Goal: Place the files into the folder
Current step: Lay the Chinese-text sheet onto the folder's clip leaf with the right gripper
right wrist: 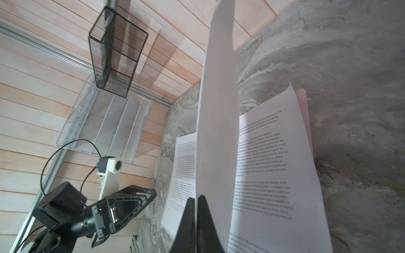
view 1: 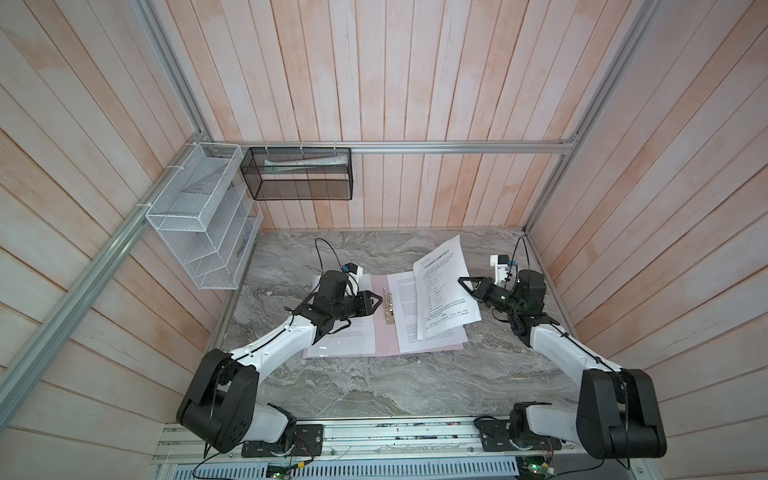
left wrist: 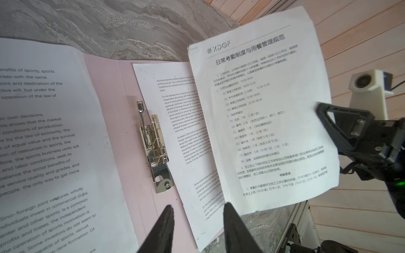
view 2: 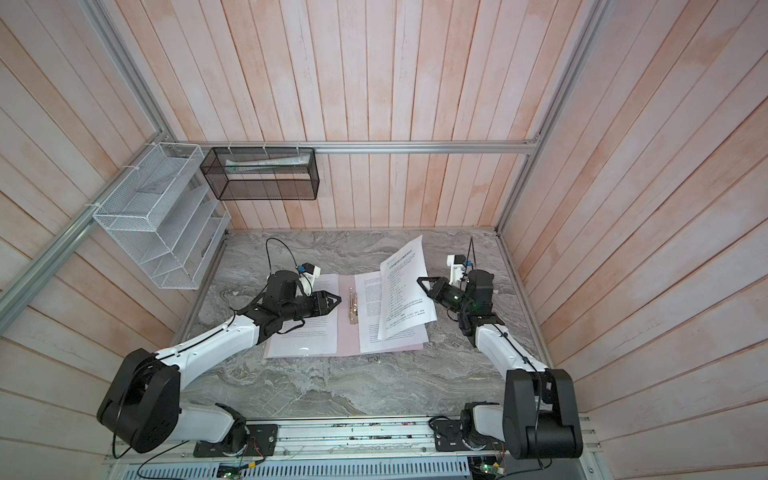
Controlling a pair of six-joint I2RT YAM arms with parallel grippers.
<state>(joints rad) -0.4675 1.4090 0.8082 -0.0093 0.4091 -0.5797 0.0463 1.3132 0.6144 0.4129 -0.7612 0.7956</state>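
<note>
In both top views the folder [view 1: 380, 332] lay open on the table [view 1: 374, 386], with files [view 1: 405, 307] on both halves. Left wrist view: the left hand [left wrist: 198, 206], fingers apart, hovered near the clip [left wrist: 153, 144]. Right wrist view: the right hand [right wrist: 198, 198] was clamped on one raised sheet [right wrist: 217, 109].

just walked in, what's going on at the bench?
The pink folder lies open on the marble table, with its metal clip exposed at the spine. Two printed pages lie in it, the left sheet and the right sheet. The right gripper is shut on the edge of the logo sheet, holding it tilted above the right flap. The left gripper hangs near the clip, jaws apart, holding nothing.
</note>
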